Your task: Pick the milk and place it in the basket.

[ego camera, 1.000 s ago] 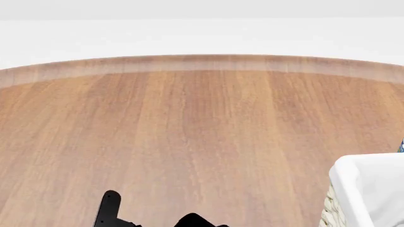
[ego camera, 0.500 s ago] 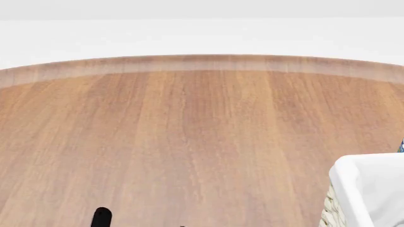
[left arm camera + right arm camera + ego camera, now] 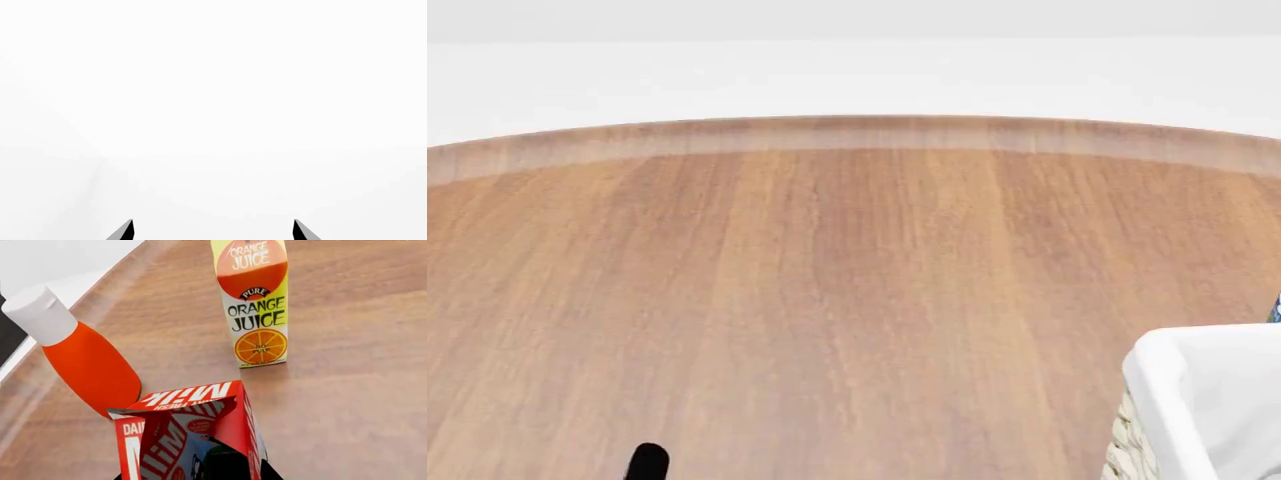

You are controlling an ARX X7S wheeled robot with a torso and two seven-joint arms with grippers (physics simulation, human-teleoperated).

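The milk (image 3: pixel 193 435) is a red-topped carton with white "Milk" lettering. In the right wrist view it fills the space between my right gripper's (image 3: pixel 193 475) jaws, whose dark fingers press its two sides. A black part of the right gripper shows at the head view's bottom edge. The basket (image 3: pixel 1208 400), with its white liner over cream wicker, shows at the head view's lower right corner. My left gripper (image 3: pixel 212 229) is open and empty, facing a plain white surface. It is out of the head view.
An orange juice carton (image 3: pixel 255 305) stands on the wooden table (image 3: pixel 827 280) beyond the milk. An orange bottle with a white cap (image 3: pixel 87 365) stands beside the milk near the table's rounded edge. A blue sliver (image 3: pixel 1276 308) shows behind the basket.
The right arm's black parts have dropped almost out of the head view's bottom edge since one second ago. The basket and table have not moved.
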